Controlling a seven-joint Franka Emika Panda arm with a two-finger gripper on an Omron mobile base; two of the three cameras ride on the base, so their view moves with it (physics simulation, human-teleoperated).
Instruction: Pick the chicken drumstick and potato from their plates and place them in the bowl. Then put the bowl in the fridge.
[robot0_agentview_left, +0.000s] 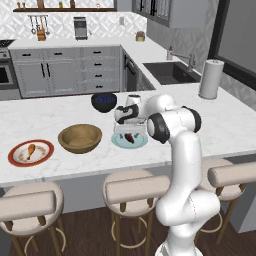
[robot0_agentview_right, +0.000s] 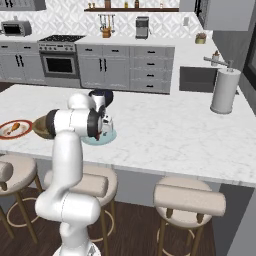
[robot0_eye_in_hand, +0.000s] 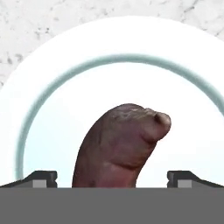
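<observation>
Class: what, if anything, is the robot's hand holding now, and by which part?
Nothing. The hand is open, its fingertips either side of the potato on the pale blue plate.

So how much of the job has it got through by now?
Nothing is finished: the wooden bowl sits empty and the drumstick lies on its red-rimmed plate. In hand: the open pincer straddles the potato on the blue plate. Both foods and the fridge trip remain.

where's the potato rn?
On the pale blue plate on the island, right of the wooden bowl; in the hand view the potato lies between the open gripper tips.
</observation>
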